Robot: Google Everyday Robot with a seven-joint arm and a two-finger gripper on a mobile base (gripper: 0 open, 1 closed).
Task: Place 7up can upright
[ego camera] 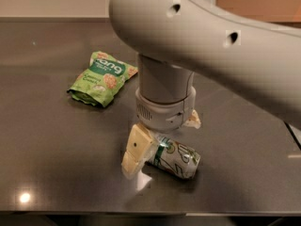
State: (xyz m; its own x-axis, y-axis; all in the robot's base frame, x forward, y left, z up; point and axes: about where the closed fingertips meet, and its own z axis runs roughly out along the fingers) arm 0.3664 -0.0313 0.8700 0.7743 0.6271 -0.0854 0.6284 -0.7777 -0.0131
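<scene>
View: camera view, looking down on a dark bench (51, 145).
Can: the 7up can (178, 159) lies on its side near the front edge, about midway along it.
Gripper: the gripper (162, 145) hangs straight down over the can; its arm (211, 46) comes in from the right back corner.
Fingers: spread wide, one (136, 150) at the can's left end, the other (193, 120) behind it toward the back edge.
Bag: a green bag (101, 76) lies flat toward the left back, well apart from the can.

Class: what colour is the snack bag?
Green, camera view. The snack bag lies left of the gripper, which is at the 7up can.
</scene>
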